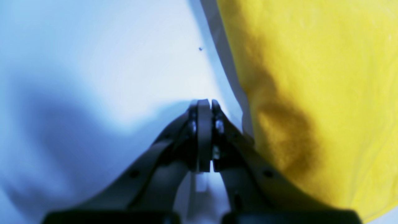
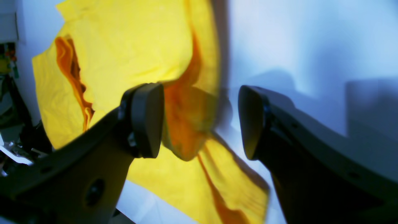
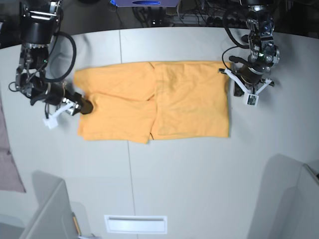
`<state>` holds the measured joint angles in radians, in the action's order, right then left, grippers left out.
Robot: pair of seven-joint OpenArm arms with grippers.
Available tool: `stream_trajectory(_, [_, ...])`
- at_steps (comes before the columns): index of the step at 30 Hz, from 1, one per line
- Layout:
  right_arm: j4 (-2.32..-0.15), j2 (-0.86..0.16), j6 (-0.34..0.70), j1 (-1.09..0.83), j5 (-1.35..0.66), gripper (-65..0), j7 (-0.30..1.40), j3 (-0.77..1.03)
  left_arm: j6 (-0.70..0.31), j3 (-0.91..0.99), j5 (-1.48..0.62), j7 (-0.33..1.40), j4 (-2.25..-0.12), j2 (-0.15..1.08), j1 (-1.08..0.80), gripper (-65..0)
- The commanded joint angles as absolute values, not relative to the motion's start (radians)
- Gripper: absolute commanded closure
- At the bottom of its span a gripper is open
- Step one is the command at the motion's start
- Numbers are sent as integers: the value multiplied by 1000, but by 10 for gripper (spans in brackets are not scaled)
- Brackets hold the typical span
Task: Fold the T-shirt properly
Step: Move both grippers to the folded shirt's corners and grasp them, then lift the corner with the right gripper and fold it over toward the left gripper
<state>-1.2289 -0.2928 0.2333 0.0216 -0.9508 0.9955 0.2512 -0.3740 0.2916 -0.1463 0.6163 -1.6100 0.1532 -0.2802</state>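
T-shirt (image 3: pixel 169 102) is seen whole only from the base view: it's spread flat on the table (image 3: pixel 199 169) as a wide orange-yellow rectangle, with one flap folded over on that view's left so a stepped edge runs down the middle. Soft cotton, lightly wrinkled, matte. The table itself is pale, smooth and a bit glossy, with thin seams running across it.

What can't be made out from above gets filled in by the wrist cameras. In the right wrist view the right end effector (image 2: pixel 200 121) is shown with its dark, rounded pads spread wide, and a raised fold of the shirt (image 2: pixel 186 124) sits blurred in the gap between them; no pinch on the cloth can be seen. Deep orange creases are picked out there too, which the base view flattens away. From the base view this end effector (image 3: pixel 84 106) is only a dark blob at the shirt's left edge.

In the left wrist view the left end effector (image 1: pixel 205 104) is shown fully closed, pads pressed together with nothing between them, over bare table just beside the shirt's edge (image 1: pixel 311 93). In the base view it (image 3: pixel 247 89) is seen at the shirt's right side, but the pads can't be read there.

A pinkish-grey cloth (image 3: pixel 9 164) is caught at the left border, only from the base view.
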Motion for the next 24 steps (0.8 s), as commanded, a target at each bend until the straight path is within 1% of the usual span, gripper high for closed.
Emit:
stream_trajectory(1, [-1218, -277, 206, 4, -901, -374, 1069, 239, -371, 291, -134, 628, -1620, 159, -280, 0])
stream_trajectory(5, [-1216, -268, 206, 7, -961, -377, 1104, 239, -371, 291, -134, 628, -1620, 159, -280, 0])
stream_trajectory(10, [-1218, -265, 206, 7, -961, -380, 1121, 231, -371, 292, -134, 628, -1620, 159, -280, 0])
stream_trajectory(15, [-1218, -217, 205, 4, -957, -377, 1132, 220, -371, 289, -134, 628, -1620, 156, -280, 0])
stream_trajectory(19, [-1218, -216, 197, 7, -957, -377, 1118, 110, -371, 288, -134, 630, -1620, 154, -280, 0])
stream_trajectory(24, [-1208, -225, 197, 7, -957, -375, 1061, 105, -372, 288, -134, 630, -1620, 154, -280, 0])
